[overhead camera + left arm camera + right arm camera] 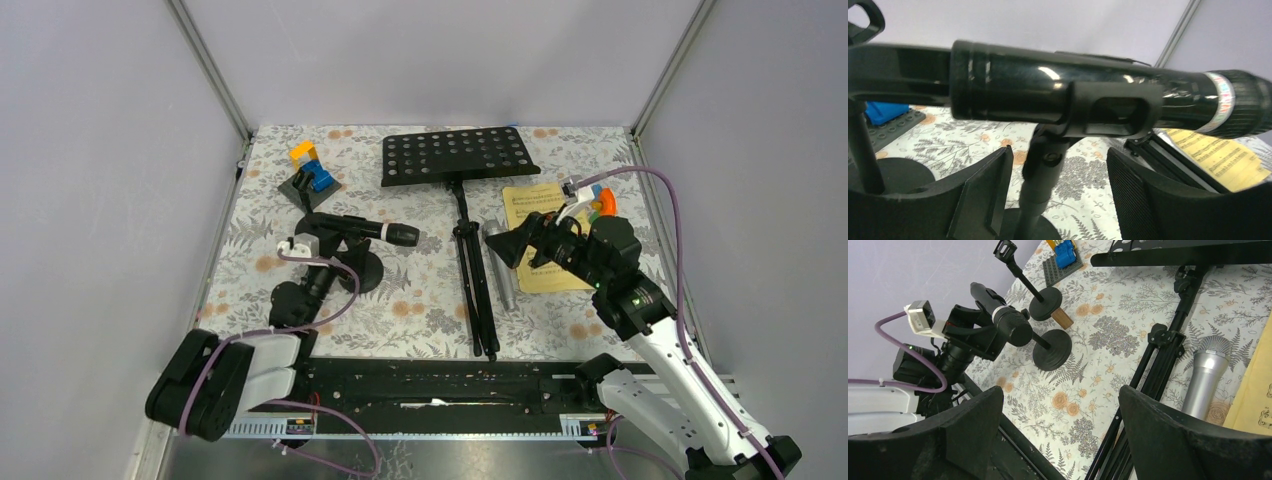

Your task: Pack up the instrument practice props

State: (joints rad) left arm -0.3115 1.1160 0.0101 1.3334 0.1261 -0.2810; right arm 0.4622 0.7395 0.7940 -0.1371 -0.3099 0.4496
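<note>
The black music stand (460,155) is laid flat along the bench (420,300). The yellow sheet music (528,205) and the silver microphone (505,280) lie beside its tripod legs, near the right gripper (1060,395), whose fingers are spread and empty. The black microphone (1073,90) is held in the clip of its disc-based post (1040,185), which is straddled by the spread fingers (983,195) of the left gripper (1059,155); these are best closed squarely on the post just under the clip and lifted upright, lest the microphone be shaken out. No box or case is seen.
</note>
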